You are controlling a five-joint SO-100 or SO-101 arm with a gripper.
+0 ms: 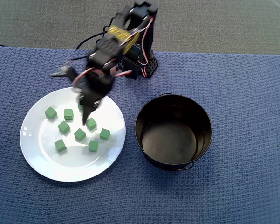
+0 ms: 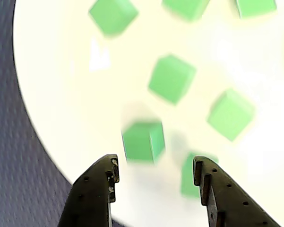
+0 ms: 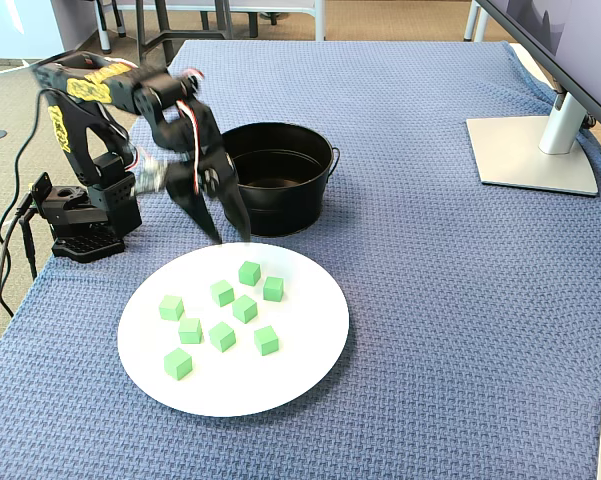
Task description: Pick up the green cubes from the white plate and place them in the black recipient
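**Operator:** Report the gripper condition.

**Technician:** The black two-finger gripper (image 2: 156, 172) is standing with its jaws spread wide apart and is gripping nothing. In the wrist view both fingertips (image 2: 106, 172) are hanging above the large round glossy white plate (image 2: 75, 94), clear of its surface as far as the blur allows.

**Operator:** Where are the small matte green cubes lying?

**Technician:** All visible cubes are resting on the white plate. The fixed view is showing nine green cubes (image 3: 245, 308) spread in a loose cluster. In the wrist view, one cube (image 2: 142, 141) is sitting just ahead of the gap between the fingers, nearer the left finger. A second cube (image 2: 190, 174) is lying just inside the right finger, partly hidden by it. Further cubes are lying farther ahead of the fingertips. Contact between fingers and cubes cannot be confirmed.

**Operator:** Locate the container.

**Technician:** The round black metal pot (image 1: 173, 131) with tall straight walls is standing on the blue woven cloth (image 1: 242, 93), well to the right of the fingers in the overhead view, just beside the plate but apart from it. Its shiny interior is showing no cubes.

**Operator:** Arm position?

**Technician:** The arm (image 3: 130, 100) is reaching from its base (image 3: 80, 215) down over the plate's near edge.
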